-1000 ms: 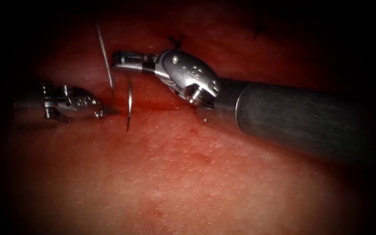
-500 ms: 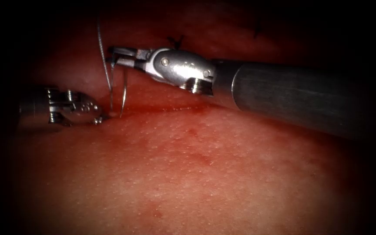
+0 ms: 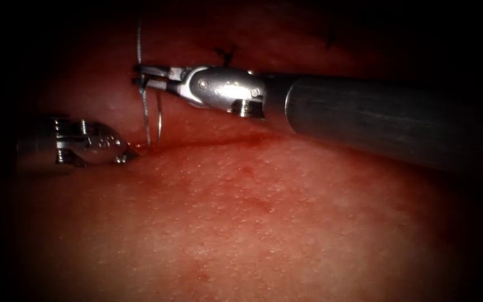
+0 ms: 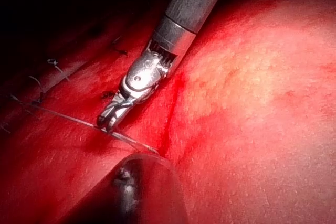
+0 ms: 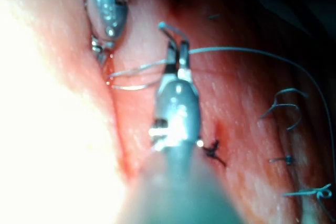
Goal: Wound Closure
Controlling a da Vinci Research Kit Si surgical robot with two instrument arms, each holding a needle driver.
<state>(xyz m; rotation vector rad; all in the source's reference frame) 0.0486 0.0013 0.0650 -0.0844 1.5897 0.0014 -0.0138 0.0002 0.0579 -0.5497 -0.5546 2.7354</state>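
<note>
The right tool [image 3: 141,77] has its fingers parted around the needle [image 3: 159,120] near its tail, tip at the cut [image 3: 208,142], while the left tool [image 3: 127,155], fingers together, presses the tissue [image 3: 264,223] there, likely to steady it

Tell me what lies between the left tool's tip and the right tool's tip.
In the endoscope view, the needle and thread run between the right tool and the tissue near the left tool. The right tool has its open fingers near the needle's thread end.
</note>
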